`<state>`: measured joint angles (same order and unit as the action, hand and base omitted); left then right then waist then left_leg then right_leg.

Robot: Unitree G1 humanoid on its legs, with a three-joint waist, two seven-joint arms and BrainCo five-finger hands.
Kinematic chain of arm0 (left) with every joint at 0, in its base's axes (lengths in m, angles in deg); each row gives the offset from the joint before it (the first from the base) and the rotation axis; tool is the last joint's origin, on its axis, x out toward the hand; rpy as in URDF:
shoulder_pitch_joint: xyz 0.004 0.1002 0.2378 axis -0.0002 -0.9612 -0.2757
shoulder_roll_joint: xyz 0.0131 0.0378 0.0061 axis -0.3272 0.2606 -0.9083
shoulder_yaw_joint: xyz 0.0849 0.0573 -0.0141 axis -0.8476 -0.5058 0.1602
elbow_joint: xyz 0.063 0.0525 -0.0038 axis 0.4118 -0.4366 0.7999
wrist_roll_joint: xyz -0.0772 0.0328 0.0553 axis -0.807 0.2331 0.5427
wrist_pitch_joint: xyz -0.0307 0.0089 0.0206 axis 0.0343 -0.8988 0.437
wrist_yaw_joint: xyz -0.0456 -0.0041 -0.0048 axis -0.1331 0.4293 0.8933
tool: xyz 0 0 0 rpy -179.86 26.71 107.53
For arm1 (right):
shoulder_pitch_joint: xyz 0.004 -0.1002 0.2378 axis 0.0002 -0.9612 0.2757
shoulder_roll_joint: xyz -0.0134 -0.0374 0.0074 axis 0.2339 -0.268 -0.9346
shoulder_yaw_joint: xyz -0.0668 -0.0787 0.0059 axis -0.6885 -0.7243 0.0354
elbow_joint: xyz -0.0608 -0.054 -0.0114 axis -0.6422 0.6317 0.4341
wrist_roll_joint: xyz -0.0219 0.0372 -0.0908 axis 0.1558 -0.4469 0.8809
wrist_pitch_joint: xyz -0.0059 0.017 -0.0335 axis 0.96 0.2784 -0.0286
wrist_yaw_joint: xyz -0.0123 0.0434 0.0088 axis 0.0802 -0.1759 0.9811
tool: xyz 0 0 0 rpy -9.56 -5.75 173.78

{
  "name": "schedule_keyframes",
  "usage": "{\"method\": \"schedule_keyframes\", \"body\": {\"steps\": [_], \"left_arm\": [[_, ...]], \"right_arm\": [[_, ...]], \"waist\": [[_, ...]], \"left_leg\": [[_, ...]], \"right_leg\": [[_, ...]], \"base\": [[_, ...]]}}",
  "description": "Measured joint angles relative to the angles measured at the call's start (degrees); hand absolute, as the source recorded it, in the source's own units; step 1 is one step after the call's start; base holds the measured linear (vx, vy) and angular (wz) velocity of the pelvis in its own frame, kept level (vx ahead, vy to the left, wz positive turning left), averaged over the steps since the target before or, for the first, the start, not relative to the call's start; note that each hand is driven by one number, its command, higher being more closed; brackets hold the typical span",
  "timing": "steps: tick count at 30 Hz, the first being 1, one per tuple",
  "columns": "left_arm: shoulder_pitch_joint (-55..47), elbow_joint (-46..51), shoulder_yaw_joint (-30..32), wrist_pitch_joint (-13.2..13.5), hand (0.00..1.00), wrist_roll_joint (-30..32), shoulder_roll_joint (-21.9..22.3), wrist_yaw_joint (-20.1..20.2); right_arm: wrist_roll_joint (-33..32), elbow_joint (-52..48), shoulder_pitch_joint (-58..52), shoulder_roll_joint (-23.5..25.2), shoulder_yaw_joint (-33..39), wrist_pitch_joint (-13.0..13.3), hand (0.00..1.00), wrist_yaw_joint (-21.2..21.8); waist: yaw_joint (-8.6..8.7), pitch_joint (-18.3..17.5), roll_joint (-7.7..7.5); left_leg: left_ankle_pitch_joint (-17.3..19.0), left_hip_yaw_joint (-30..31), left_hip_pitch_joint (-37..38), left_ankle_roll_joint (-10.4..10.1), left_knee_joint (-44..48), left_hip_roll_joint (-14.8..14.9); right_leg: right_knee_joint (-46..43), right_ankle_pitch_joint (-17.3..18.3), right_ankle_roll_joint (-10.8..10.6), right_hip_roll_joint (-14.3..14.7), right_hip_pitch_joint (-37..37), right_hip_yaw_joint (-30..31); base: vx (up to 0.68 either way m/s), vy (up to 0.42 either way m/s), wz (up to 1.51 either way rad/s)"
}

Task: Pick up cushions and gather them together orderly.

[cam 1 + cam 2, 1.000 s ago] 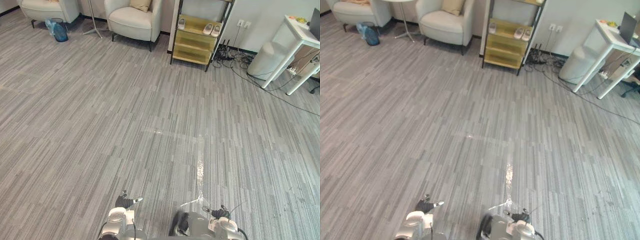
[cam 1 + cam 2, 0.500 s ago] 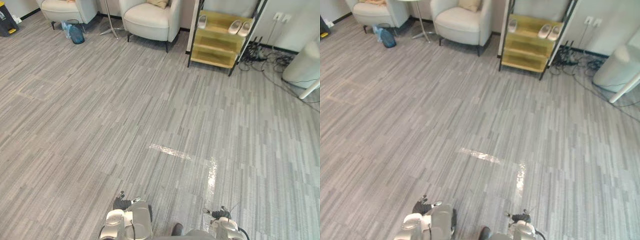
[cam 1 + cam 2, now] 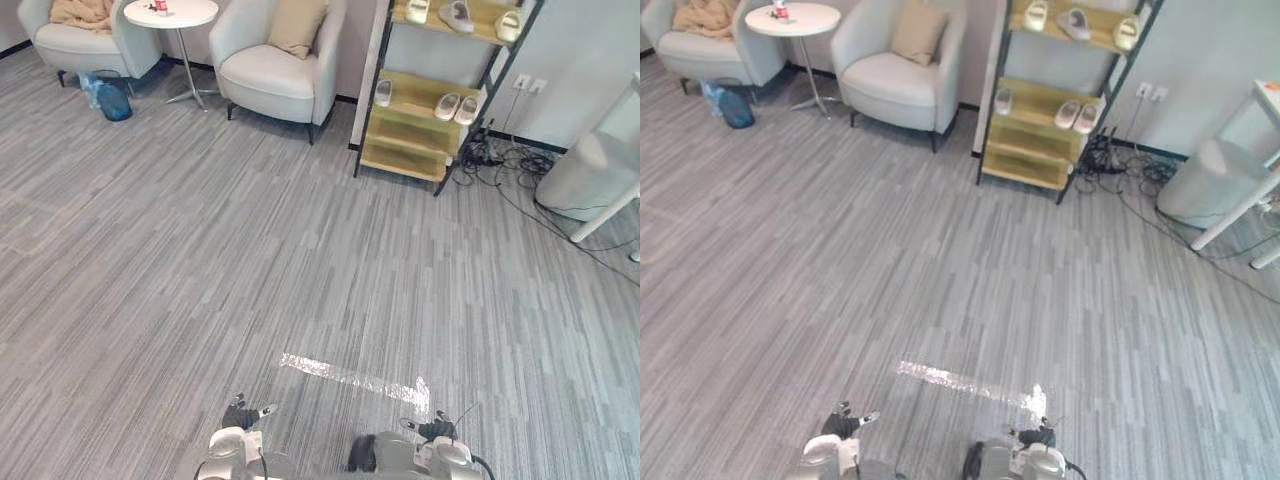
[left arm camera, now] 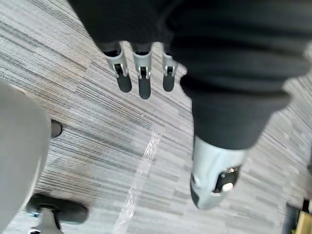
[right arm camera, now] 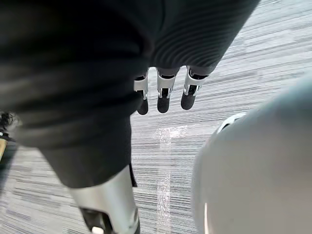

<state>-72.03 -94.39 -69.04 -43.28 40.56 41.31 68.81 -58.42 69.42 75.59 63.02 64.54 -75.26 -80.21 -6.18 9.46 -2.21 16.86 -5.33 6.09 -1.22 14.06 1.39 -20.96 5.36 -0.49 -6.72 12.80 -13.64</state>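
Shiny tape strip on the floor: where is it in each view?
Left eye: tape strip, low centre.
Right eye: tape strip, low centre.
Left wrist: tape strip beyond the left hand.
Right wrist: tape strip beyond the right hand.
Shared landmark: grey striped floor.

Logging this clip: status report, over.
Left hand, right hand open, empty. Tan cushion on far armchair. Carpet floor lies between.

Along the floor's [image 3: 200, 250] far edge a round white side table [image 3: 170, 13] stands between two pale armchairs [image 3: 270, 80], a yellow shoe rack [image 3: 415, 130] to their right; shiny tape [image 3: 350, 376] crosses the near floor.
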Motion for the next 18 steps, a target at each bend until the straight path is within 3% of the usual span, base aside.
{"method": "schedule_keyframes", "body": {"steps": [1,3,7,9,11,12,13,15,18], "left_arm": [[-0.23,-0.2,0.08,-0.02,0.0,0.22,0.73,0.01],[0.01,-0.37,1.57,-0.05,0.0,0.28,2.11,0.03],[0.25,1.19,2.02,-0.23,0.0,0.27,1.96,0.35],[0.14,1.98,2.01,-0.21,0.0,0.28,1.62,0.4],[0.17,2.65,2.0,-0.18,0.0,0.27,1.71,0.41],[0.27,2.64,1.93,-0.19,0.0,0.27,1.79,0.4],[0.23,2.53,1.88,-0.2,0.0,0.28,2.1,0.41],[0.49,2.28,1.68,-0.26,0.0,0.31,0.99,0.51],[0.91,2.07,1.01,-0.29,0.0,1.05,0.39,0.75]], "right_arm": [[0.01,-0.08,0.1,-0.16,0.12,-0.23,0.0,0.05],[-0.11,-0.15,0.46,-0.77,1.69,-0.16,0.0,-0.03],[-1.52,-0.15,0.47,-0.85,1.4,0.22,0.0,-0.72],[-2.44,-0.13,0.56,-0.26,1.5,0.12,0.0,-0.95],[-2.43,-0.11,0.86,0.11,1.54,0.0,0.0,-1.33],[-2.42,-0.09,0.88,0.14,1.55,-0.16,0.0,-1.38],[-2.41,-0.11,0.89,-0.32,1.79,-0.32,0.0,-1.47],[-2.86,0.85,0.88,-0.29,2.29,-0.6,0.0,-1.11],[-3.55,0.42,-0.01,-0.33,4.93,-0.17,0.0,-0.77]], "waist": [[-0.15,-0.21,2.0],[0.13,-0.13,4.16],[-0.52,1.13,5.52],[-0.8,1.79,4.53],[-1.4,1.75,4.54],[-1.51,1.69,4.68],[-1.61,1.29,5.34],[-2.41,0.72,2.92],[-2.72,0.11,1.44]], "left_leg": [[0.08,0.88,-0.18,-0.13,0.45,1.44],[1.46,1.51,-2.71,-2.04,6.37,4.1],[1.45,3.39,-16.41,-0.55,37.37,9.55],[2.94,3.33,-19.19,-1.46,36.37,9.37],[2.87,4.52,-21.98,-1.85,26.81,7.66],[1.72,5.32,-22.01,-1.91,22.02,6.95],[-3.4,7.0,-21.95,-3.19,15.29,6.24],[-5.26,5.61,-19.78,-2.27,11.98,3.56],[-5.27,3.38,-18.4,-2.13,11.97,2.35]], "right_leg": [[1.61,0.02,0.35,1.32,-1.1,-1.16],[4.32,0.74,1.35,3.6,-3.36,-3.01],[6.21,4.45,3.13,7.08,-10.08,-4.69],[6.53,5.12,3.28,6.87,-12.2,-4.28],[7.28,5.4,2.48,6.14,-13.18,-3.08],[7.13,5.63,1.88,5.86,-13.19,-2.64],[6.98,6.07,0.57,5.91,-13.19,-2.2],[8.96,5.67,-1.3,4.05,-14.23,-0.36],[10.51,5.12,-2.11,2.26,-16.16,-0.06]], "base": [[0.71,-0.337,0.5],[0.33,-0.2,0.26],[0.25,-0.119,0.14],[0.21,-0.015,-0.11],[0.19,0.089,-0.27],[0.2,0.171,-0.24],[0.21,0.167,-0.25],[0.25,0.142,-0.1],[0.18,0.106,-0.03]]}}
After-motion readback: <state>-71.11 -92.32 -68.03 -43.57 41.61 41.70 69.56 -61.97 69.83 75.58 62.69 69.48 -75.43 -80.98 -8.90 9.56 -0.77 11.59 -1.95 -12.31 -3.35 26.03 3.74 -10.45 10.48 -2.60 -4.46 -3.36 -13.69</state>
